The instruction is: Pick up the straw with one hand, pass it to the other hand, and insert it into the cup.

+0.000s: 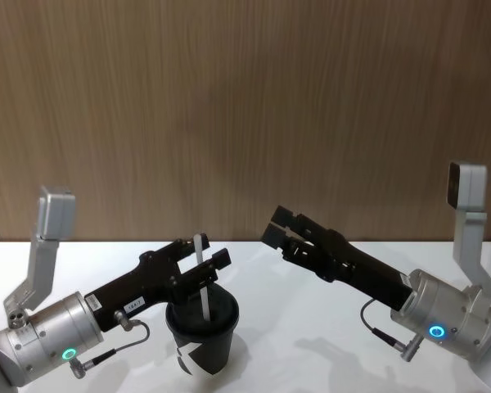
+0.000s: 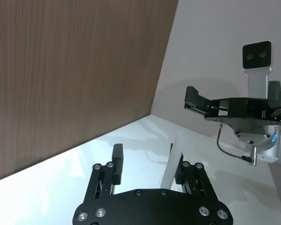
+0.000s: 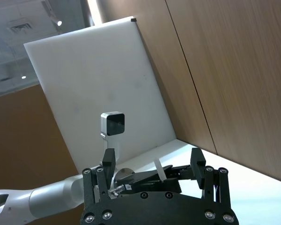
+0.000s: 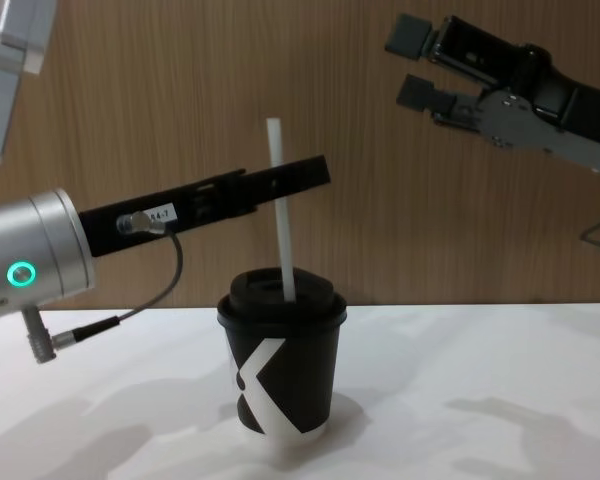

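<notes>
Left gripper (image 1: 203,266) reaches in over the cup (image 1: 201,332), which stands on the white table (image 1: 311,327) low and left of centre. Jaws are parted, w/ a clear gap in the left wrist view; the straw (image 1: 202,274) lies against one finger only, so it's touched, not pinched. Straw stands nearly upright, lower end through the lid, only the top end rising above the jaws.

Chest view gives the side-on: straw (image 4: 281,205) leans slightly, enters the lid's top, and crosses the tip of the left gripper (image 4: 305,172); cup (image 4: 282,370) shows its white angular mark. Head view hides that mark mostly but shows both left fingers straddling the straw.

Right gripper (image 1: 283,232) hangs raised to the right of the cup, well apart from it, jaws open, holding nothing. Right wrist view shows its two fingers spread, w/ the left gripper (image 3: 171,172) and straw (image 3: 159,168) beyond.
</notes>
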### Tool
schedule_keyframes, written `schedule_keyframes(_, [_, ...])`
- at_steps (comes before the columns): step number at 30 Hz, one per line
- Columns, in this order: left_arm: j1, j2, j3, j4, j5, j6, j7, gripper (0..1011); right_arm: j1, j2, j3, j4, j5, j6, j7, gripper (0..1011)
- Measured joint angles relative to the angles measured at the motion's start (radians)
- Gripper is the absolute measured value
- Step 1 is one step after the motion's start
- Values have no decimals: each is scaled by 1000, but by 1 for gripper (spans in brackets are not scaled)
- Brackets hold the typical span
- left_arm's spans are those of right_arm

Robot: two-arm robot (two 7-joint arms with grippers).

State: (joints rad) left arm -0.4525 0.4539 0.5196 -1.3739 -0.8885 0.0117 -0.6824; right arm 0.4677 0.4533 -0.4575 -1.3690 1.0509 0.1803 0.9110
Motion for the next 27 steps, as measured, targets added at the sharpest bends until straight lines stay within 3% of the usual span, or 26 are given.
schedule_keyframes(11, [35, 32, -26, -70, -9, -13, 8, 937, 0, 0, 0, 0, 0, 0, 0, 1001])
schedule_keyframes(15, [51, 49, -35, -101, -15, -21, 5, 1003, 0, 0, 0, 0, 0, 0, 0, 1001])
schedule_keyframes(27, [99, 90, -69, -184, -29, -59, -3, 1003, 0, 1, -1, -1, -2, -5, -1, 1001])
